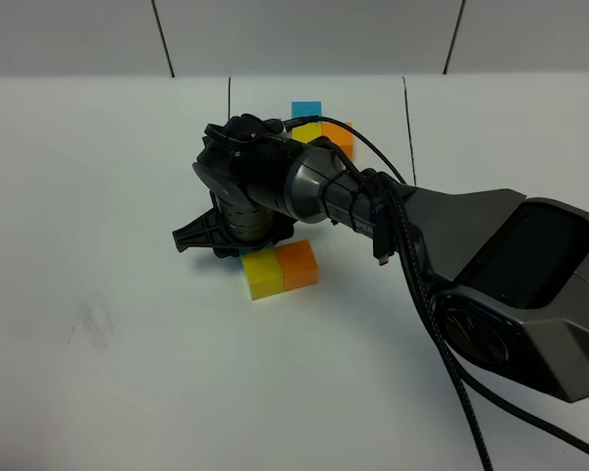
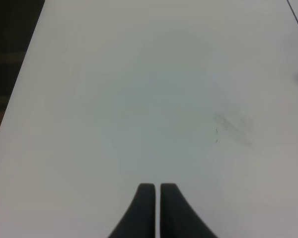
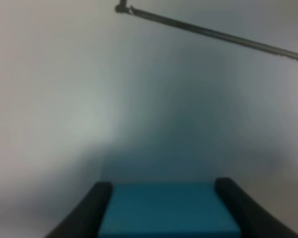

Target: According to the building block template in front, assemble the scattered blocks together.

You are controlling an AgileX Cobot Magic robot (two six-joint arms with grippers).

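Right gripper clasps blue cube; placement seemingly hidden.

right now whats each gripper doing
Left gripper: shut, holding nothing, over bare table.
Right gripper: shut on the light blue cube.

The exterior high camera looks down obliquely at the white bench from the front. The left wrist camera faces along its gripper onto bare bench, sharing the smudge with the exterior view. The right wrist camera sits close above its gripper, image blurred.
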